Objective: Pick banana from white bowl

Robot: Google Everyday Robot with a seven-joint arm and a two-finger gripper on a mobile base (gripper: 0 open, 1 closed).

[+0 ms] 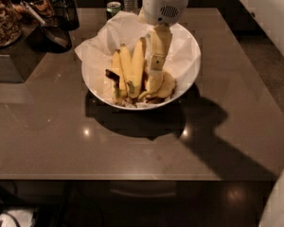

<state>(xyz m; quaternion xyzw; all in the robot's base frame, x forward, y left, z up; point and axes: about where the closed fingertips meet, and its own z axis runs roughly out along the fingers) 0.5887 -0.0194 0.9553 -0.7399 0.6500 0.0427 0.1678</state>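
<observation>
Reach step: gripper (155,72) above white bowl (195,63), near banana (137,65); open or closed, cannot tell. Next, likely: centre on banana, grip, lift.

The white bowl (95,90), lined with crumpled white paper (117,32), sits toward the back of the brown glossy surface (132,150). Several bananas lie in it. The banana (137,65), longest and nearly straight, runs from the middle of the bowl toward its near rim, with shorter slim bananas (119,72) just to its left and curved ones (164,86) to its right. The tool (155,70) hovers over the bowl, its near fingertip above the curved ones. A green can (113,7) stands behind the bowl.
</observation>
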